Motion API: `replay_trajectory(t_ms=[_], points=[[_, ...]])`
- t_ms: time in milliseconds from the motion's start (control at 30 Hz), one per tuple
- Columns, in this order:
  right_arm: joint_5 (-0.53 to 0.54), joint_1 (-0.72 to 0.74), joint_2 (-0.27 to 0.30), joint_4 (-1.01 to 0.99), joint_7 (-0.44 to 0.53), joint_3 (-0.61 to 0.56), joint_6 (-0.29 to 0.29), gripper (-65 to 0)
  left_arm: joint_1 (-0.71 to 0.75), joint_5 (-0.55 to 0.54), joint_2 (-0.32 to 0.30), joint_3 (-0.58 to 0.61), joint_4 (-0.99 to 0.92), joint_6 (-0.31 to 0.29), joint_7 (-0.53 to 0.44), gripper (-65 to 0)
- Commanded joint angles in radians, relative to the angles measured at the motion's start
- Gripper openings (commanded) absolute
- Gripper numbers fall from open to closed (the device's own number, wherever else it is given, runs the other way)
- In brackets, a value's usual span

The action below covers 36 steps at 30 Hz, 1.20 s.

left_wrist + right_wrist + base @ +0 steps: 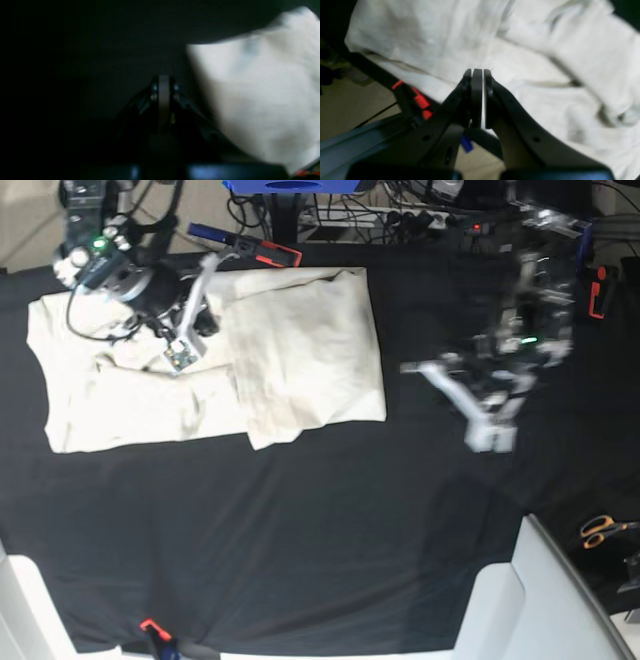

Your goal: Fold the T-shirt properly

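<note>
Left wrist view first: the left gripper point(164, 82) has its fingers pressed together on nothing, hanging over the dark table point(100, 50), and the T-shirt point(262, 95) lies off to the right of those fingers, apart from them, only one blurred cream lobe showing. Over to the right wrist view: the right gripper point(477, 75) is also closed and empty, but it sits right above the T-shirt point(532, 75), wrinkled cloth spreading ahead and to the right, with the table's edge and the floor below-left, something the left camera never catches. Now the base view gives the whole layout: the T-shirt point(200, 370) lies at the upper left of the black table point(330, 560), long axis running left to right, its right part already doubled over; the right gripper point(182, 350) hovers over the cloth while the left gripper point(490, 435), motion-blurred, is well apart to the right, so I'd judge the right arm much the nearer for the coming fold
</note>
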Motion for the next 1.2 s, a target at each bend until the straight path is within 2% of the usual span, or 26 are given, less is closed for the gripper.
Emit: replay_trajectory(t_ms=[0,100,200,300,367,467,600,733,1167], points=[[0.015,0.012,-0.004,0.018,0.029,0.002,0.001,-63.5,0.030,-0.002,-0.025,-0.046,0.013,0.002,-0.003,-65.0],[0.015,0.054,-0.007,-0.013,0.009,0.001,0.001,-60.3,0.107,0.004,-0.068,-0.149,0.004,0.002,-0.006,-65.0],[0.028,0.098,-0.006,-0.077,-0.013,0.019,0.001,-48.8,0.178,0.004,-0.091,-0.251,0.004,0.002,-0.006,-65.0],[0.139,0.132,-0.004,-0.160,-0.013,0.094,0.001,-35.1,0.219,0.004,-0.091,-0.345,0.003,0.002,-0.008,-65.0],[0.190,0.143,-0.003,-0.221,-0.014,0.123,0.001,-29.3,0.233,0.004,-0.091,-0.377,0.003,0.002,-0.008,-65.0],[0.214,0.147,0.014,-0.278,-0.014,0.123,0.001,-27.8,0.235,0.004,-0.088,-0.382,0.003,0.002,-0.008,-65.0],[0.217,0.144,0.010,-0.292,-0.014,0.123,0.001,-26.7,0.235,0.006,-0.085,-0.377,0.003,0.002,-0.008,-65.0],[0.217,0.143,0.010,-0.295,-0.046,0.123,0.001,-18.9,0.235,0.006,-0.083,-0.377,0.001,0.002,-0.008,-65.0],[0.219,0.149,0.007,-0.415,-0.042,0.125,0.001,-19.1,0.235,0.006,-0.083,-0.380,-0.040,0.002,-0.008,-65.0]])
